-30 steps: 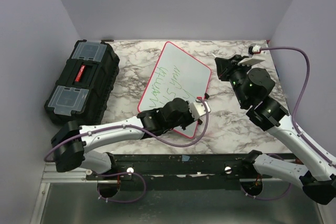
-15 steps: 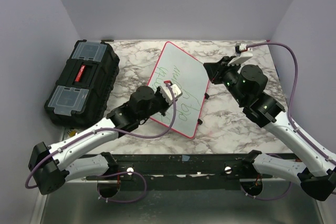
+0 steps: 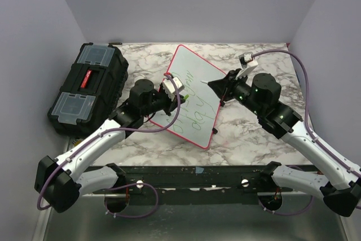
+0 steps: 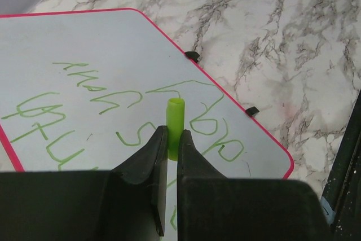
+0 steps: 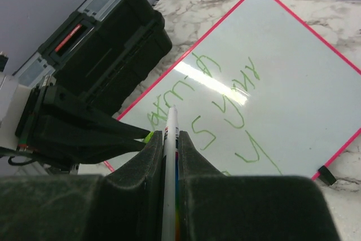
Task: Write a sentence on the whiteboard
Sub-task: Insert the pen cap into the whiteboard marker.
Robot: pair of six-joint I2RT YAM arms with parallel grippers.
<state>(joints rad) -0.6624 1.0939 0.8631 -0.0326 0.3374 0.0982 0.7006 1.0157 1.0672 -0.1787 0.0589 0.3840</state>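
Your whiteboard (image 3: 194,69) lies flat on the marble table (image 3: 254,134), turned at a slant near the middle, with one corner pointing to the back wall. The sentence (image 4: 101,91) runs across it in thin green strokes over three lines; from above, the letters nearest you read roughly "day", and the rest is too loose to read with confidence. Two small black clips (image 4: 192,56) sit against the red-pink rim on the side facing the right arm.

Your left gripper (image 4: 172,134) hovers over the lettered part of the board. Its jaws are pressed together on a short light-green cap (image 4: 175,111), which stands up between the fingertips with its open end outward.

Your right gripper (image 5: 169,136) reaches in from the other side, also above the board. Its jaws are nearly closed around a slim white marker (image 5: 171,118) with coloured bands on its barrel. The marker's tip points at the left gripper and is still short of the green cap; the two do not touch.

The black toolbox (image 3: 87,88) with clear lid compartments rests at the table's left edge, just beside the board's left corner, lid closed
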